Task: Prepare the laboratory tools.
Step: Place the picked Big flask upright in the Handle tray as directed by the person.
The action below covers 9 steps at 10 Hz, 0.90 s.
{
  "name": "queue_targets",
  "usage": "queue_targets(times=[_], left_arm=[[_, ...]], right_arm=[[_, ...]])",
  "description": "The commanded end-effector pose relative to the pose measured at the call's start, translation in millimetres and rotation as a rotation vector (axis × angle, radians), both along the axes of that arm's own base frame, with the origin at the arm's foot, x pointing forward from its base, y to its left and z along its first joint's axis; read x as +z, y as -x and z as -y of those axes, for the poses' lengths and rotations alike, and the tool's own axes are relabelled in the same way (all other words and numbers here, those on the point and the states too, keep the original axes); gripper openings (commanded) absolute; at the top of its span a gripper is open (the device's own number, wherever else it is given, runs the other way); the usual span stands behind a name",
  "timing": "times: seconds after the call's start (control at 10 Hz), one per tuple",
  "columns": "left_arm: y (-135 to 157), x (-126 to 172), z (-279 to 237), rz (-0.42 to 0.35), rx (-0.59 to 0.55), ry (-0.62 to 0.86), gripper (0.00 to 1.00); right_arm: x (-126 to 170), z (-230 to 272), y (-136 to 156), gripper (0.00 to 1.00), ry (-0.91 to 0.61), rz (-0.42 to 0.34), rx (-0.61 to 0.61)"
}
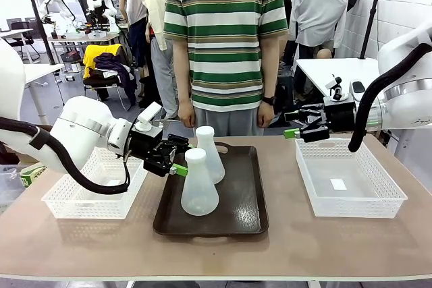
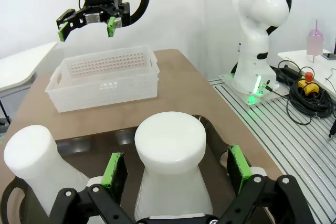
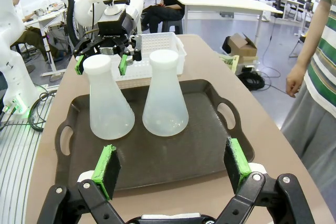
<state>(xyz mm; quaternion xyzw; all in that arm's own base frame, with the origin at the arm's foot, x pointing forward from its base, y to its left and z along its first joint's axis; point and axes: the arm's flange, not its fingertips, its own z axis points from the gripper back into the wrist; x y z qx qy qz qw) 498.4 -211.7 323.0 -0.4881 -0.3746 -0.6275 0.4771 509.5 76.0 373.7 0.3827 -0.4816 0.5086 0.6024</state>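
Note:
Two frosted-white flasks stand upright on a dark brown tray (image 1: 250,200). My left gripper (image 1: 184,162) is open with its green pads either side of the near flask's (image 1: 199,187) neck and a small gap on each side. In the left wrist view that flask (image 2: 169,148) rises between the pads, the far flask (image 2: 31,156) beside it. The far flask (image 1: 210,156) stands free. My right gripper (image 1: 298,131) hangs open and empty over the table, right of the tray. From the right wrist view, the left gripper (image 3: 101,64) straddles the left flask (image 3: 107,103).
A white mesh basket (image 1: 94,197) sits left of the tray and another (image 1: 351,180) to its right. A person in a striped shirt (image 1: 226,38) stands at the far edge, hands down at their sides.

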Motion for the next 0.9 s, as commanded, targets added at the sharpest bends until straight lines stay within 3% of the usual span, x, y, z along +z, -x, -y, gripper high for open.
queue_targets(times=[0.0,0.8], left_arm=[[-0.9,0.4,0.5,0.004,-0.001,0.001,1.00],[-0.9,0.4,0.5,0.004,-0.001,0.001,1.00]], right_arm=[[-0.3,0.6,0.7,1.00,0.010,-0.008,-0.001],[-0.3,0.6,0.7,1.00,0.010,-0.008,-0.001]])
